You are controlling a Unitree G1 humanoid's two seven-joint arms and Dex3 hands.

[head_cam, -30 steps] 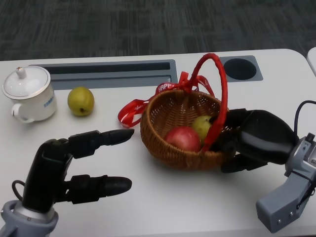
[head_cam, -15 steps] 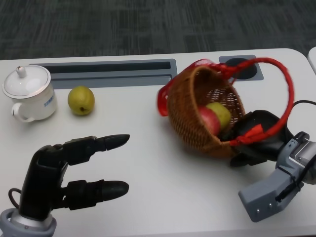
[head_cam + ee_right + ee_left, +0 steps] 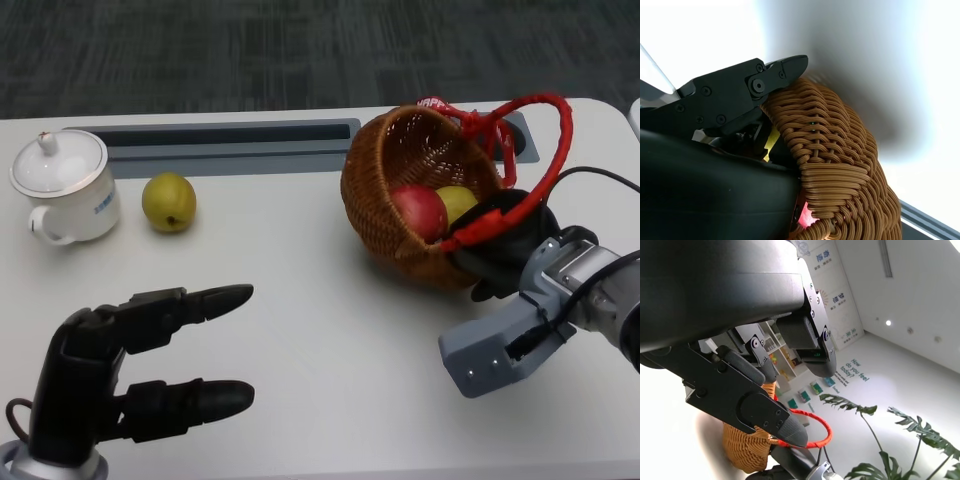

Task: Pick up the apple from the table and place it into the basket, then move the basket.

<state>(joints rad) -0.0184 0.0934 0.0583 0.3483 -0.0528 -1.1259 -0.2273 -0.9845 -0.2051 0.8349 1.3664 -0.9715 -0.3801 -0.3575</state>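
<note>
The wicker basket (image 3: 385,205) with a red handle (image 3: 548,150) is tipped on its side, mouth toward my right arm. A red apple (image 3: 416,211) and a yellow-green fruit (image 3: 459,202) lie inside it. My right hand (image 3: 505,248) grips the basket's rim at the right, fingers inside and outside the weave. The right wrist view shows its fingers (image 3: 752,92) pressed on the wicker wall (image 3: 840,165). My left hand (image 3: 125,375) hovers open at the near left, holding nothing. Its wrist view catches the basket (image 3: 742,450) beyond its fingers (image 3: 750,407).
Another yellow-green fruit (image 3: 168,201) sits on the table at the back left beside a white lidded cup (image 3: 62,185). A grey cable slot (image 3: 220,140) runs along the table's far edge. A cable (image 3: 510,350) loops off my right forearm.
My right hand has pulled the basket to the right and tipped it over, then drawn it a little farther back. The fruit stayed by the handle's foot. My left hand shifted slightly.
</note>
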